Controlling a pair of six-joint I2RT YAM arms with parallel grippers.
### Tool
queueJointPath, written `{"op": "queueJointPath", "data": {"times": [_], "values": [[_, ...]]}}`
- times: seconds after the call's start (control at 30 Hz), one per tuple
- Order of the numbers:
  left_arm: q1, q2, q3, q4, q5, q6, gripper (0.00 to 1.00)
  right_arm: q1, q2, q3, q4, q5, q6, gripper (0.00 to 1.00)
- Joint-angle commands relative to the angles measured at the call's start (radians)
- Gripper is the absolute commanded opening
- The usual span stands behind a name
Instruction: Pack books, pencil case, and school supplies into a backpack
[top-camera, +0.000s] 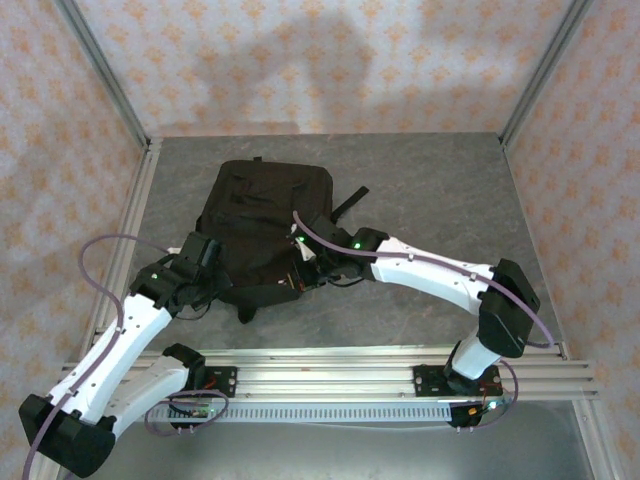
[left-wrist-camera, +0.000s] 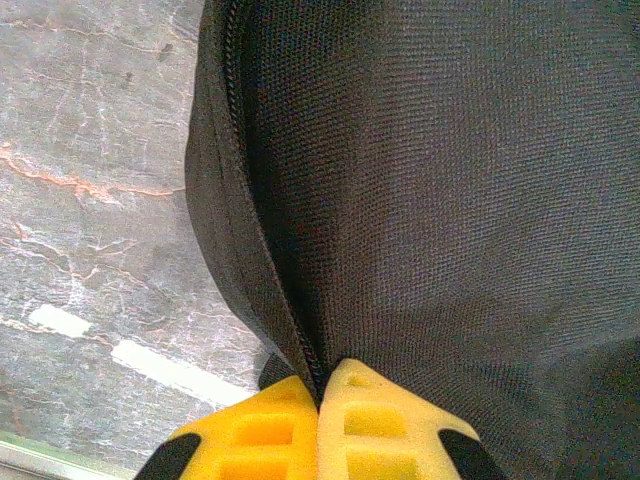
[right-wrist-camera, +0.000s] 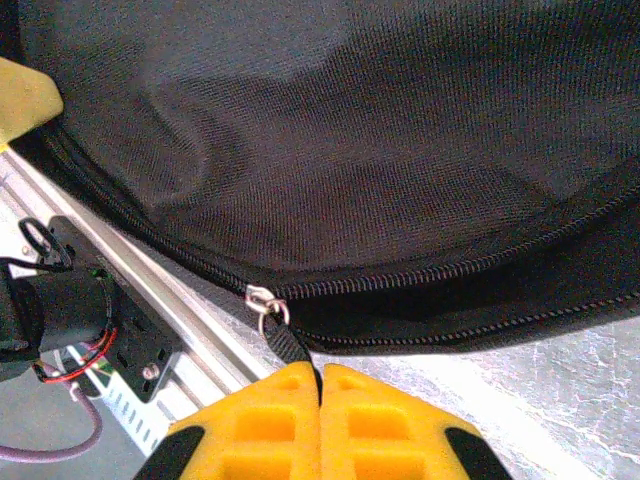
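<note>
backpack (top-camera: 265, 215): flat, mid-table (top-camera: 450, 190); long axis near-to-far; contents can't be seen
left gripper (left-wrist-camera: 320, 395): jaws pinched on backpack's left edge
right gripper (right-wrist-camera: 320, 375): jaws pinched on zip pull (right-wrist-camera: 290, 340), near edge

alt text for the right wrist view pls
The right gripper, yellow fingers shut, pinches the black pull tab of a silver zip slider on the black backpack. The zip gapes open right of the slider; a metal rail runs at left.
</note>
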Motion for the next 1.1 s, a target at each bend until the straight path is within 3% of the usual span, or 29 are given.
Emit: {"op": "queueJointPath", "data": {"times": [0.0, 0.23, 0.5, 0.57, 0.67, 0.73, 0.87, 1.07], "values": [[0.044, -0.006, 0.029, -0.122, -0.120, 0.047, 0.00, -0.034, -0.018, 0.036, -0.108, 0.078, -0.050, 0.00], [0.072, 0.007, 0.036, -0.105, -0.124, 0.063, 0.00, -0.042, -0.010, 0.022, -0.063, 0.002, -0.034, 0.00], [0.135, 0.096, 0.183, -0.108, -0.162, 0.142, 0.02, 0.073, 0.111, 0.129, 0.057, -0.050, 0.092, 0.00], [0.168, 0.123, 0.199, -0.103, -0.159, 0.151, 0.06, 0.086, 0.135, 0.151, 0.082, -0.035, 0.116, 0.00], [0.250, 0.159, 0.212, -0.116, -0.049, 0.158, 0.15, 0.087, 0.148, 0.158, 0.123, -0.004, 0.161, 0.00], [0.276, 0.143, 0.206, -0.127, 0.014, 0.148, 0.26, 0.086, 0.156, 0.176, 0.116, 0.026, 0.176, 0.00], [0.275, 0.037, 0.151, -0.113, 0.136, 0.081, 0.50, 0.086, 0.172, 0.202, 0.106, 0.047, 0.178, 0.00], [0.228, -0.077, 0.040, -0.083, 0.265, -0.108, 0.59, 0.087, 0.192, 0.218, 0.085, 0.050, 0.163, 0.00]]}}
